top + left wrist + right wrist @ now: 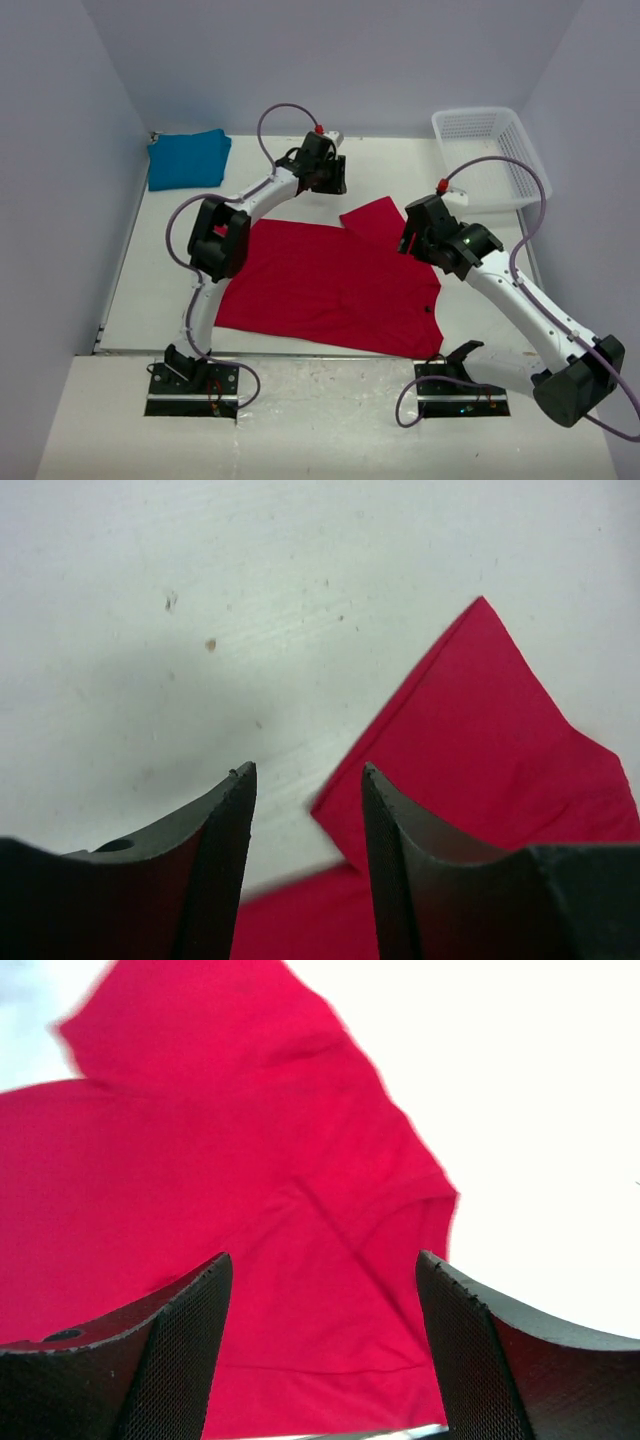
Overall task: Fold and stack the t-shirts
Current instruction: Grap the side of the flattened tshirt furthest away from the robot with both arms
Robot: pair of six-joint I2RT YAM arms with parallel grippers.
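Observation:
The red t-shirt lies spread flat in the middle of the table, one sleeve pointing to the far right. The teal-blue t-shirt lies folded at the far left corner. My left gripper is open and empty above bare table just beyond the red shirt's far edge; the left wrist view shows the sleeve ahead of its fingers. My right gripper is open and empty above the shirt's right side by the sleeve; red cloth fills the right wrist view between its fingers.
A white mesh basket stands at the far right. Walls enclose the table on the left, back and right. The table's front edge runs just past the shirt's near hem.

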